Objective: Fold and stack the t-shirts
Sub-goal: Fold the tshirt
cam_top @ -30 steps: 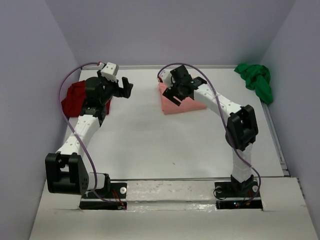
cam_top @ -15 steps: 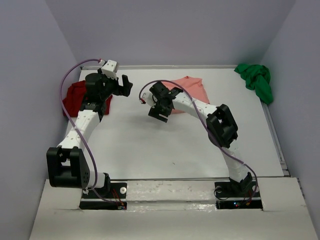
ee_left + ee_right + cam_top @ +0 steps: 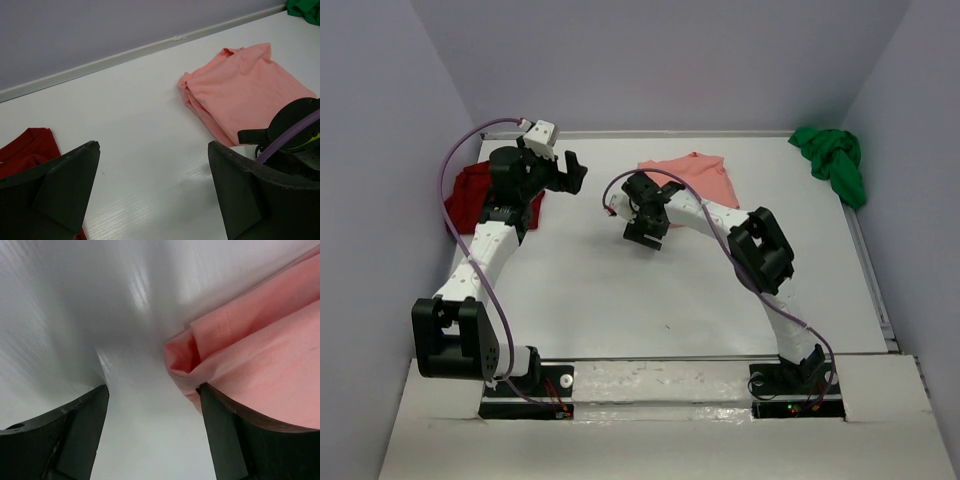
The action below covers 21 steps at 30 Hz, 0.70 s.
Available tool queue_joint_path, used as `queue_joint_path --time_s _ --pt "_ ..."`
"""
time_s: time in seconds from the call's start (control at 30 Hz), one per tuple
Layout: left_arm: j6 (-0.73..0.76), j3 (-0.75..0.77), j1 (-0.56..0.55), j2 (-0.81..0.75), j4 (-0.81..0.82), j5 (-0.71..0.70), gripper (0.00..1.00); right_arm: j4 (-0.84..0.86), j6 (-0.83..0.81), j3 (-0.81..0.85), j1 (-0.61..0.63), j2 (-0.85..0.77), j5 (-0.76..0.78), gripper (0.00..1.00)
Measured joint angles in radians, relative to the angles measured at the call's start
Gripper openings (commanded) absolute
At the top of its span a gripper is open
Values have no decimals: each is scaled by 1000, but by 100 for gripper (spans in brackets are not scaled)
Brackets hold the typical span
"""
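Note:
The salmon-pink t-shirt (image 3: 696,176) lies folded at the back middle of the table, and also shows in the left wrist view (image 3: 245,85). My right gripper (image 3: 645,235) is open, low over the table at the shirt's front-left corner. In the right wrist view that folded corner (image 3: 182,357) rests against the right finger while bare table fills the gap in the gripper (image 3: 152,387). My left gripper (image 3: 566,172) hangs open and empty (image 3: 152,147) beside the dark red t-shirt (image 3: 466,196). The bright green t-shirt (image 3: 832,160) is bunched at the back right.
Grey walls close the table (image 3: 620,290) on the left, back and right. The dark red shirt (image 3: 25,150) lies partly under the left arm. The right arm's wrist and purple cable (image 3: 295,130) reach into the left wrist view.
My right gripper has swung off the pink shirt, left and toward the near side, down to its front-left corner. The pink shirt now lies a little farther back. The left arm has barely moved.

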Motion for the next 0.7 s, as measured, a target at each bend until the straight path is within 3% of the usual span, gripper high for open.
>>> queue_joint_path --time_s 0.7 --pt "2 0 0 -1 2 59 99 -15 -47 81 0 21 68 79"
